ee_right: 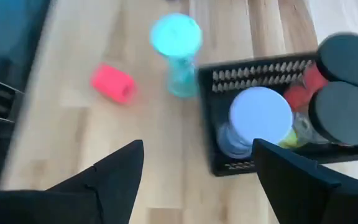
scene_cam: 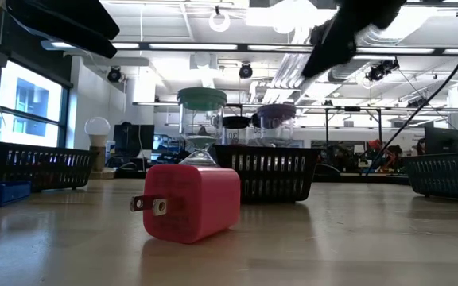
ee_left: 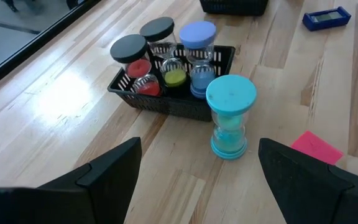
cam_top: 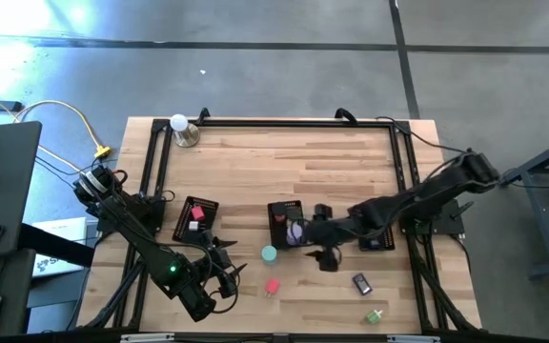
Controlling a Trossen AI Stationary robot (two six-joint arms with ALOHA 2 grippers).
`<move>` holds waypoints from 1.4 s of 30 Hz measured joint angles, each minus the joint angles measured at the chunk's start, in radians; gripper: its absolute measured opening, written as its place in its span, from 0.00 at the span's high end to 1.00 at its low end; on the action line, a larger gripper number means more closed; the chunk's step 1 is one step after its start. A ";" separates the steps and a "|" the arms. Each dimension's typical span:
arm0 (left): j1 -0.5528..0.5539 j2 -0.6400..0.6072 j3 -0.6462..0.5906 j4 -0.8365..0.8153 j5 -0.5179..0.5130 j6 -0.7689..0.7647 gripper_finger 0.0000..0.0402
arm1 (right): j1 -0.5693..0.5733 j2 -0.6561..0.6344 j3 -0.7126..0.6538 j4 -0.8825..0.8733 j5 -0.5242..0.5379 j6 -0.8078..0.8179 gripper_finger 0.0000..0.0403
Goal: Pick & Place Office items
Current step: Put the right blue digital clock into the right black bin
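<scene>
My left end effector (ee_left: 197, 180) gapes wide; I'd grip the light, tippy teal sand timer (ee_left: 230, 116) at its waist.

You have a teal-capped clear hourglass timer (ee_left: 230, 118) holding teal sand, standing on the pale striped wooden table (ee_left: 61, 106). Just beside it, the black mesh tray (ee_left: 166, 102) holds black-capped timers with red (ee_left: 135, 62) and yellow-green (ee_left: 166, 53) sand, and a periwinkle-capped one (ee_left: 197, 53) with blue sand. Nearer: a pinkish-red plastic plug block (scene_cam: 189, 202).
</scene>
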 joint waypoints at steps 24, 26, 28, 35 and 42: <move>0.000 0.000 0.000 0.009 0.006 -0.010 0.21 | 0.481 -0.030 -0.030 -0.485 -0.009 1.173 0.28; 0.000 0.000 0.000 0.009 0.006 -0.016 0.21 | 0.498 -0.030 -0.050 -0.477 0.002 1.229 0.28; 0.000 0.000 0.000 0.012 0.007 -0.017 0.21 | 0.501 -0.030 -0.069 -0.470 0.004 1.252 0.28; 0.000 0.000 0.000 0.039 0.017 -0.019 0.21 | 0.503 -0.030 -0.086 -0.398 0.068 1.250 0.28; 0.008 0.000 0.000 0.046 0.015 -0.015 0.21 | 0.530 -0.023 -0.086 -0.347 0.061 1.332 0.28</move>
